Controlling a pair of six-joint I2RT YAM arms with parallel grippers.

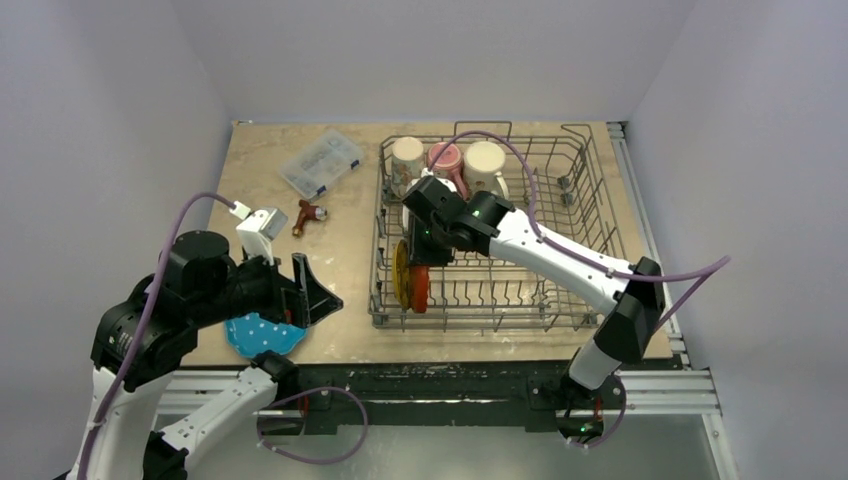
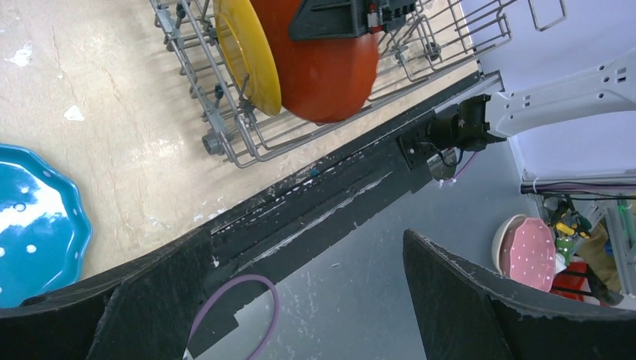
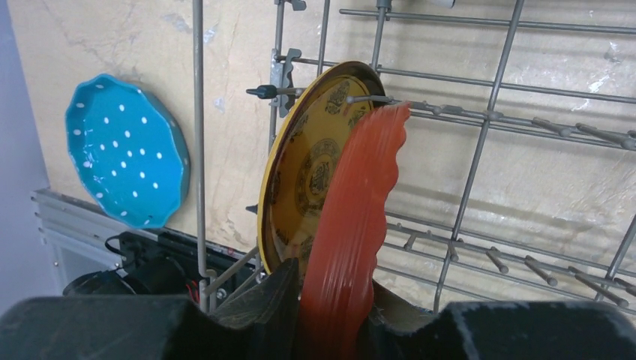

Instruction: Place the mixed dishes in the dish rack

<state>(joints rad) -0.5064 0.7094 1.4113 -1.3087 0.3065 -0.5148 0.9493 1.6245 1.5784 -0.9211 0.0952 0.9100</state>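
My right claw [image 3: 334, 294] reaches down into the rack [image 1: 520, 322] at its near left corner. The rim of the orange plate [image 3: 352, 217] sits between my fingers, which stand narrow and close on both sides. I cannot tell whether they press it or have let go. The plate stands on edge among the tines, right beside the yellow plate [image 3: 307, 172], which stands on edge on its left against the rack's end wall. Three mugs [image 1: 445, 158] line the rack's far left corner, behind my right arm.

My left claw [image 2: 304, 247] is spread wide and holds nothing. It hangs over the table's [image 1: 350, 250] near left edge, above the blue plate [image 1: 262, 338], which lies flat outside the rack. Farther back on the table lie a clear box [image 1: 321, 162] and a red-brown tool [image 1: 309, 214].
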